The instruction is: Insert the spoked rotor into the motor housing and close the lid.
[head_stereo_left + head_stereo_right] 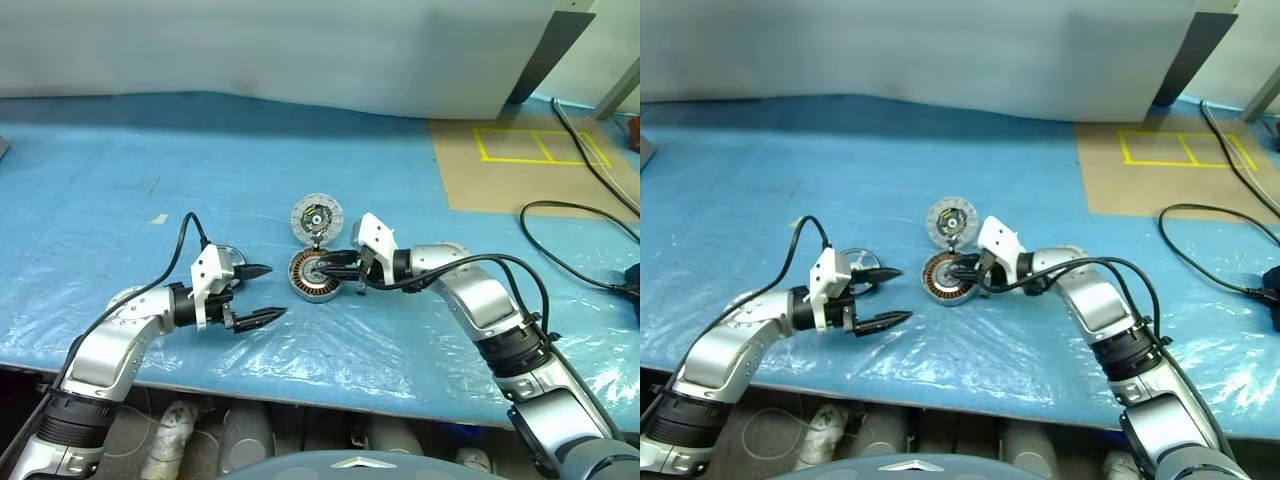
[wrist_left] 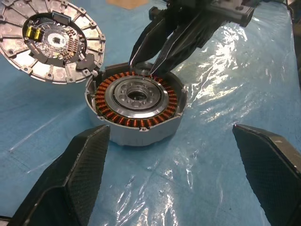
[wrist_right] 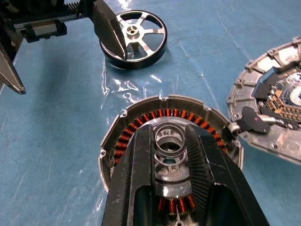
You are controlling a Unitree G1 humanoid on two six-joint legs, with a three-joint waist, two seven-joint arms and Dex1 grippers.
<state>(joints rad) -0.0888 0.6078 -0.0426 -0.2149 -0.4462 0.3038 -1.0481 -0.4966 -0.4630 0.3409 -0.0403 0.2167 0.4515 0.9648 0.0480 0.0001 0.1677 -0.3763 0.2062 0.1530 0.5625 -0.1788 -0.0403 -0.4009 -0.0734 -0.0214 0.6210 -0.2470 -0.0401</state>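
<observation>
Blue plastic-covered surface (image 1: 120, 180): motor housing (image 1: 312, 274) central; lid (image 1: 317, 217) behind; right jaws (image 1: 333, 267) nearly closed over it, holding a metal part; left jaws (image 1: 262, 294) wide, empty.

I count three motor parts on the blue sheet, one of each kind. One motor housing (image 1: 312, 273) with the copper windings sits in the middle. One lid (image 1: 317, 217) lies just beside the housing, on its far side, touching its rim. One spoked rotor (image 3: 134, 39) lies near the housing, over by my left arm. Two grippers: one left gripper (image 1: 256, 294), one right gripper (image 1: 322, 267). Two black cables (image 1: 570, 240) well off to the housing's right.
</observation>
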